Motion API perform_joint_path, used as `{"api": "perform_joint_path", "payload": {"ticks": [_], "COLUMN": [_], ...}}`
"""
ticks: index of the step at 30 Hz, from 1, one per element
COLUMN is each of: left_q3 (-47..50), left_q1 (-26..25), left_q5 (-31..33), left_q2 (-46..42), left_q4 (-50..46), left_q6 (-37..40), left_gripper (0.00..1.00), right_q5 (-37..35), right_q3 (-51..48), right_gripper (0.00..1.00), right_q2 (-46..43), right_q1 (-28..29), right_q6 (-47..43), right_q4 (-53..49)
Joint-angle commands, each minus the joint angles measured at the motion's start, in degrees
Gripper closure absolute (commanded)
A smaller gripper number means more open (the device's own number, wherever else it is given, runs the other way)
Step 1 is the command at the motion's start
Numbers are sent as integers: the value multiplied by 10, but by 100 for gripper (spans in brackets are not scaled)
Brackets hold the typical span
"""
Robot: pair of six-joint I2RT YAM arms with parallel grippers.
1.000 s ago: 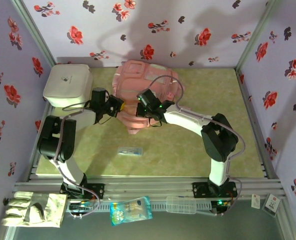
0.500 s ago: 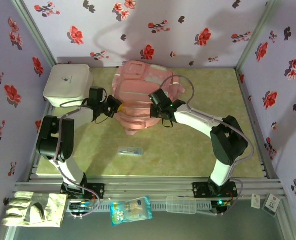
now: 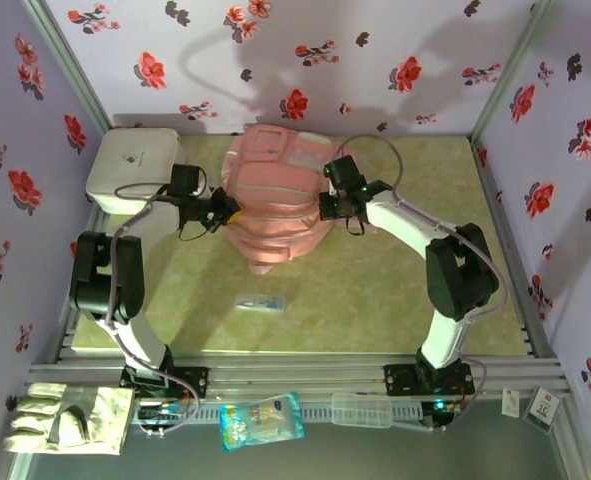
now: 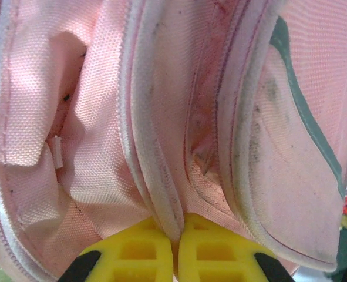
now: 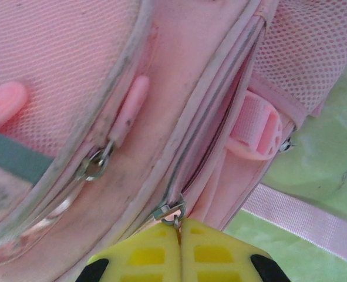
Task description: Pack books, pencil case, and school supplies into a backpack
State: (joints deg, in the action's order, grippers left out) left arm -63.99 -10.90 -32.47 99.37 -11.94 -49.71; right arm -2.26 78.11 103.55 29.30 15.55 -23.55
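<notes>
Floral walls are enclosing the green table [image 3: 405,290], where the backpack [image 3: 275,205] is lying far-centre between the left gripper [image 3: 233,212] and the right gripper [image 3: 325,205]. On the left wrist camera, clenched fingers [image 4: 138,252] are pinching the backpack's trim. On the right wrist camera, clenched fingers [image 5: 211,252] are gripping a zipper pull [image 5: 172,211].

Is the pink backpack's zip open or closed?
Partly open, it seems: beyond the zipper pull pinched by the right tool, the zip edges of the backpack gape. How far, cannot tell.

backpack [image 3: 275,215] contents: hidden | clear packet [image 3: 260,302] contents: too small | zipper pull [image 5: 172,212]: partly hidden by right jaws
</notes>
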Motion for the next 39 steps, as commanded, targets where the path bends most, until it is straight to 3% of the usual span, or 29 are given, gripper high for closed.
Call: {"api": "perform_joint_path", "payload": {"ticks": [1, 12, 18, 30, 35, 39], "left_q3": [-1, -14, -12, -18, -18, -17], "left_q1": [25, 36, 37, 37, 37, 37], "left_q5": [-2, -5, -5, -5, -5, -14], "left_q2": [-15, -18, -22, -18, -18, -17], "left_q4": [-96, -122, -125, -139, -142, -138], "left_q6": [74, 108, 115, 143, 151, 150], "left_gripper": [100, 100, 100, 100, 100, 100], "right_q5": [-60, -82, 14, 30, -39, -41], "right_q3": [41, 115, 129, 211, 253, 293], "right_gripper": [100, 100, 100, 98, 97, 90], "right_q2": [24, 82, 90, 124, 159, 185], "right_q1": [-39, -66, -86, -105, -120, -127], "right_q6": [-9, 31, -85, -185, -128, -73], "right_q4": [-4, -47, -26, -61, -73, -108]}}
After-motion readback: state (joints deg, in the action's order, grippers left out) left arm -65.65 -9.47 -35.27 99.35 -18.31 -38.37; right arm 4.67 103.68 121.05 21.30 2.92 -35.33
